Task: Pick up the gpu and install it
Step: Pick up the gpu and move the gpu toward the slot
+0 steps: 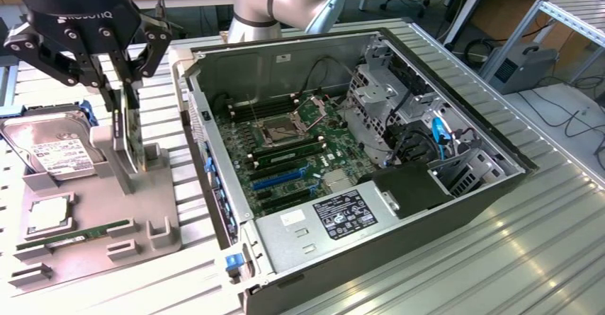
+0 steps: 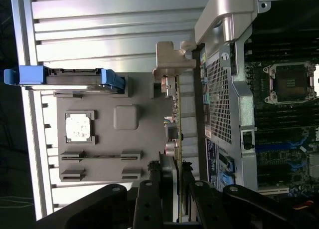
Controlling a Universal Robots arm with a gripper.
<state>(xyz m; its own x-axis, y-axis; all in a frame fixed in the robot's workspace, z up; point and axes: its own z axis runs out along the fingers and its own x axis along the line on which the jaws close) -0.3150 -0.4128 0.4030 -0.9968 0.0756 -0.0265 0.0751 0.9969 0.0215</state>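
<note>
Over the grey parts stand [image 1: 142, 223], my gripper [image 1: 125, 88] clamps the upright gpu [image 1: 127, 134] across its faces. I judge the card light, stiff and fragile, best held near its top edge.

We note ribbed aluminium table [image 1: 529, 258]. Directly on it: grey parts tray [image 1: 113, 202] at exterior view's left, open computer case [image 1: 426, 223] just beside it, lying on its side. On tray: hard drive [image 1: 52, 152], processor chip [image 1: 47, 216], memory stick [image 1: 76, 236], gpu [image 1: 132, 145] upright on edge.
</note>
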